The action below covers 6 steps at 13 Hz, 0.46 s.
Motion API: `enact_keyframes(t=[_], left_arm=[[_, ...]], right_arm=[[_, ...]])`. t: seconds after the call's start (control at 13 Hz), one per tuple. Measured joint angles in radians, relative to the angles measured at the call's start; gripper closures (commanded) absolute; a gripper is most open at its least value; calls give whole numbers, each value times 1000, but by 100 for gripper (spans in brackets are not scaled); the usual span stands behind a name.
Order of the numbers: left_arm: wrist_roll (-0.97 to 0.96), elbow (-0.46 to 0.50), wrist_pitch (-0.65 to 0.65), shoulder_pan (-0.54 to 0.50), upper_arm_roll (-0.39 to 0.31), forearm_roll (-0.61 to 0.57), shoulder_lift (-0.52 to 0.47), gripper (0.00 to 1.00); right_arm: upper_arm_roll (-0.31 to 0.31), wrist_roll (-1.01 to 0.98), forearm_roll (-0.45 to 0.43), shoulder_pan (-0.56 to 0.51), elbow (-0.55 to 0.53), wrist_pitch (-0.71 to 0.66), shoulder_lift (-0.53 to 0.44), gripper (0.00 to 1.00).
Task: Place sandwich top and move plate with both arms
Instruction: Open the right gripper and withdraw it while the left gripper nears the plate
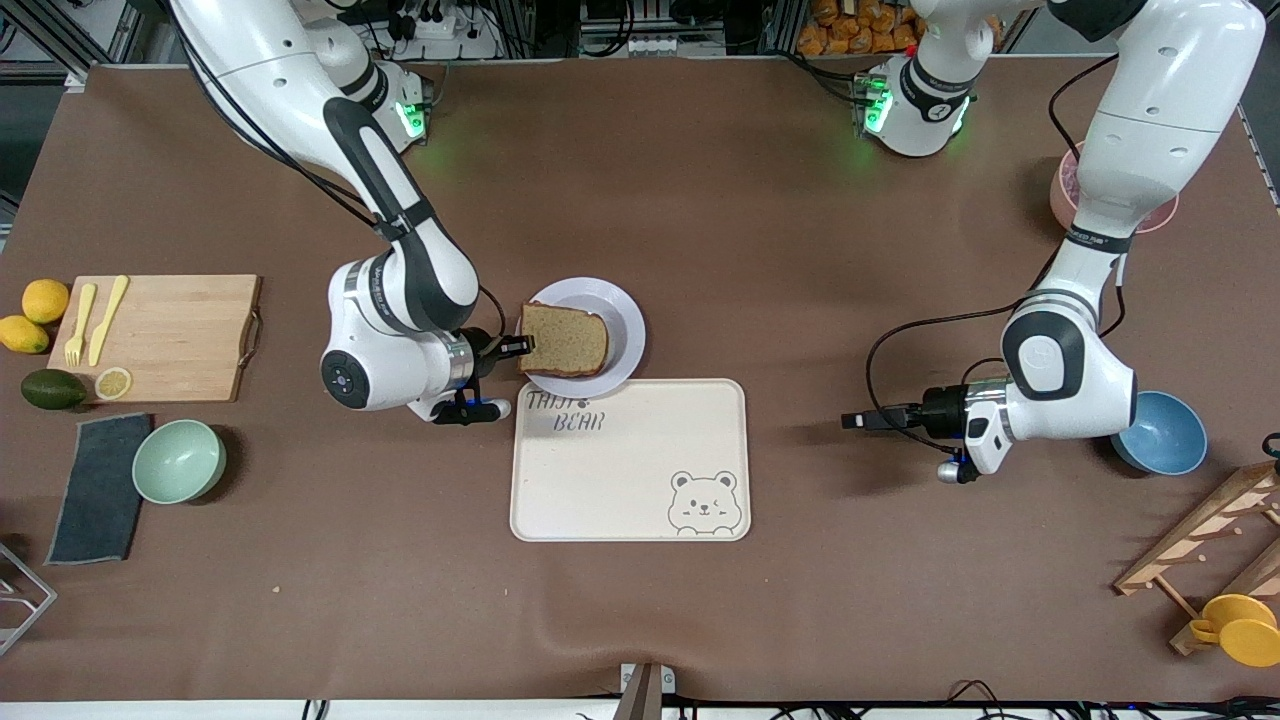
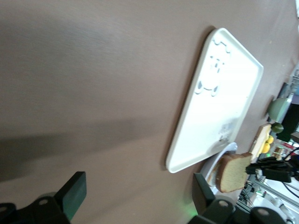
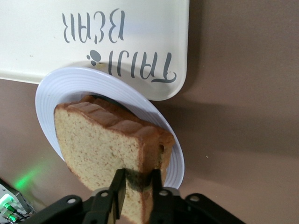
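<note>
The right gripper (image 1: 514, 347) pinches the sandwich top (image 1: 565, 342) by its crust at the nine o'clock side of the plate (image 1: 625, 318), so placing looks nearly done while the plate move remains. The left gripper (image 1: 852, 420) moves with fingers spread over bare table, nearer the left arm's end. The bread is porous, light brown and dark-crusted; the plate is smooth, round, pale and ridged, touching the cream tray (image 1: 630, 480).

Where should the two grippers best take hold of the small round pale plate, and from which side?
Probably at the wide raised rim of the small round pale lavender-white plate, each gripper from its own arm's end of the table; the rim is bare at the left arm's end but covered by the bread at the right arm's end, while the cream bear-printed tray adjoins its camera-side edge.
</note>
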State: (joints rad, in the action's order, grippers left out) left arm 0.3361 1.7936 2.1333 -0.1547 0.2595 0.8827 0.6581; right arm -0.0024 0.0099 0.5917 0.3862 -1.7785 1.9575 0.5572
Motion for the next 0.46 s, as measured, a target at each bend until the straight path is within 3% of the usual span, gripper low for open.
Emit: enact_keyframes(t=[0.46], left_arm=[[34, 8, -107, -5, 76, 119, -9, 0]], right_arm=[[-7, -1, 1, -49, 9, -12, -21, 0]])
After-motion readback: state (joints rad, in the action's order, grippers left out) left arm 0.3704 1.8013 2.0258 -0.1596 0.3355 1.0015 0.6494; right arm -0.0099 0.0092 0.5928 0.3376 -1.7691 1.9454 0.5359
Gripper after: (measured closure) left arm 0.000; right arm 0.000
